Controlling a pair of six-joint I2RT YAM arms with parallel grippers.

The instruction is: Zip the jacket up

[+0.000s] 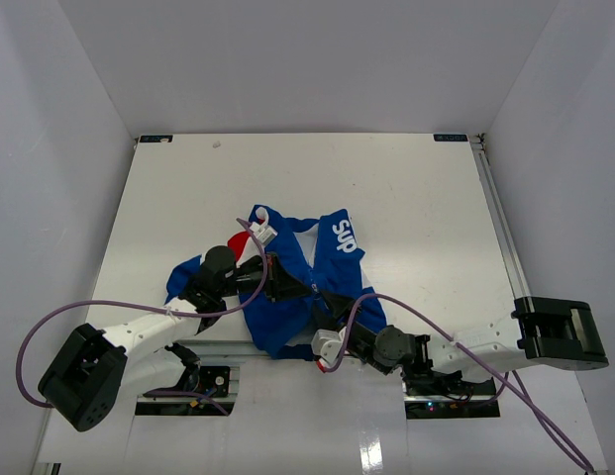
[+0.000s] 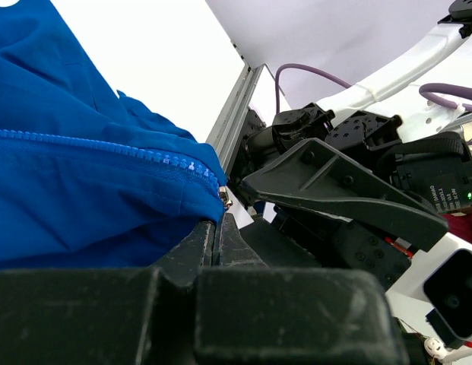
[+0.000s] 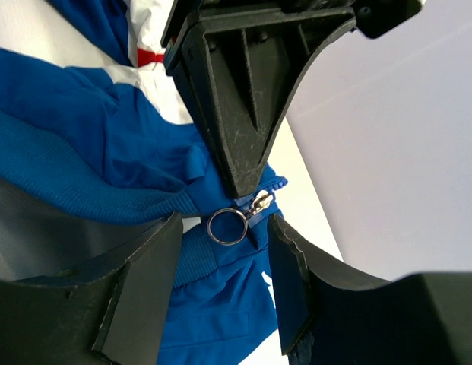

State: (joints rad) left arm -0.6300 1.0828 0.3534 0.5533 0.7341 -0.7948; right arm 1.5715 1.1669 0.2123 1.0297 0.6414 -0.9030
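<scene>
Lying crumpled near the middle of the table's [image 1: 406, 178] near edge, the jacket [image 1: 272, 332] is noted from above with its white lettering at the far end. Both arms are brought in over its near end, the left gripper [image 1: 309, 290] from the left side and the right gripper [image 1: 329, 302] from the right, tips almost meeting. From the left wrist, the left fingers are found pressed flat together with blue cloth pinched at their tips, just under the bottom end of the zipper [image 2: 106, 146]. This hold is judged to be an anchor, so that the teeth are kept taut and the hem is not dragged along when the slider is drawn. From the right wrist, the right jaws are seen parted with nothing gripped. They are set either side of the metal ring pull [image 3: 226, 226], which lies by the ribbed hem [image 3: 83, 190], just beside the left finger's tip. That placing is judged to be for a pinch on the ring. With the slider at the bottom, the zipping itself is judged not yet begun.
</scene>
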